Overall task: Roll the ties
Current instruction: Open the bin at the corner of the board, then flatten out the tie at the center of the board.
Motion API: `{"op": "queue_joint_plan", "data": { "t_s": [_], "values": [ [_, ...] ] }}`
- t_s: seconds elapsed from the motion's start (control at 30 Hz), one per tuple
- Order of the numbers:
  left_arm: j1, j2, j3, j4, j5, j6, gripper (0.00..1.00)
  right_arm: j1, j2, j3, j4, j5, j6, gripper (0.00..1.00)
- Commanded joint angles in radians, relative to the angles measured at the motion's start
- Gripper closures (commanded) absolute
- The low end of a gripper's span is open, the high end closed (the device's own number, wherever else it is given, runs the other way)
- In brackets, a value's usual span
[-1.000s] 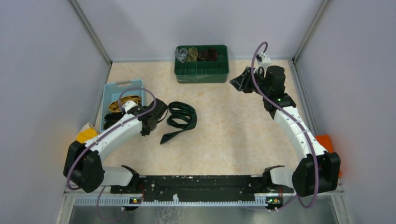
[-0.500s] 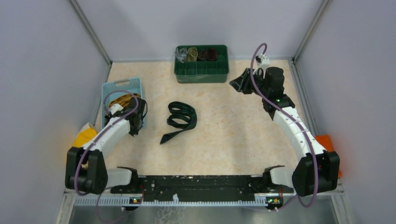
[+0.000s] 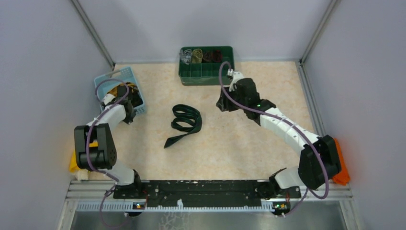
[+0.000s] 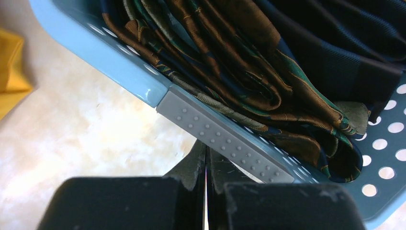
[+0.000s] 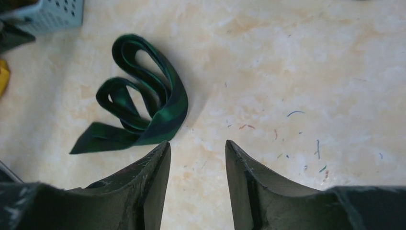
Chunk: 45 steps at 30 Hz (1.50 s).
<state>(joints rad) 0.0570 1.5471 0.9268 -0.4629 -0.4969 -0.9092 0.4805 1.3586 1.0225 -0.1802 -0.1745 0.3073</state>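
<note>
The green tie [image 3: 186, 120] lies in loose loops mid-worktop [image 3: 239, 139], not yet rolled. The right gripper [image 5: 196, 146] hovers with its fingers apart and empty, the tie at its 10 o'clock, probably set to reach for it. The left gripper [image 4: 207, 165], fingers together, sits at the rim of the basket [image 4: 119, 72], which holds more ties [image 4: 230, 57].

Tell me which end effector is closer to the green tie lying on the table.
Right. The right end effector is open, with the green tie just ahead of its fingers. The left end effector is shut at the blue basket's rim, farther off on the tie's other side.
</note>
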Motion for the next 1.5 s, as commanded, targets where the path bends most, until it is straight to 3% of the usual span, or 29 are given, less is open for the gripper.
{"op": "queue_joint_plan", "data": {
  "t_s": [0.0,0.13,0.33,0.63,0.73,0.93,1.07,1.27,1.47],
  "values": [
    [0.033,0.078,0.077,0.076,0.082,0.051,1.0,0.143,0.047,0.063,-0.069,0.149,-0.071,0.52],
    [0.01,0.032,0.069,0.08,0.179,0.08,1.0,0.273,0.106,0.052,-0.055,0.164,-0.037,0.49],
    [-0.131,-0.221,-0.086,0.146,0.218,0.111,1.0,0.396,0.272,0.14,-0.044,0.164,0.033,0.47],
    [-0.172,-0.483,-0.197,0.151,0.258,0.174,1.0,0.422,0.5,0.301,-0.07,0.206,0.146,0.48],
    [-0.174,-0.542,-0.22,0.166,0.269,0.179,1.0,0.422,0.558,0.357,-0.149,0.254,0.17,0.5],
    [-0.174,-0.563,-0.236,0.203,0.302,0.191,1.0,0.422,0.586,0.36,-0.24,0.34,0.189,0.56],
    [-0.174,-0.546,-0.237,0.213,0.324,0.189,1.0,0.422,0.592,0.368,-0.328,0.411,0.18,0.65],
    [-0.174,-0.533,-0.242,0.226,0.334,0.193,1.0,0.412,0.566,0.328,-0.453,0.567,0.149,0.65],
    [-0.187,-0.501,-0.249,0.28,0.385,0.21,1.0,0.319,0.466,0.241,-0.462,0.627,0.123,0.6]
  ]
}}
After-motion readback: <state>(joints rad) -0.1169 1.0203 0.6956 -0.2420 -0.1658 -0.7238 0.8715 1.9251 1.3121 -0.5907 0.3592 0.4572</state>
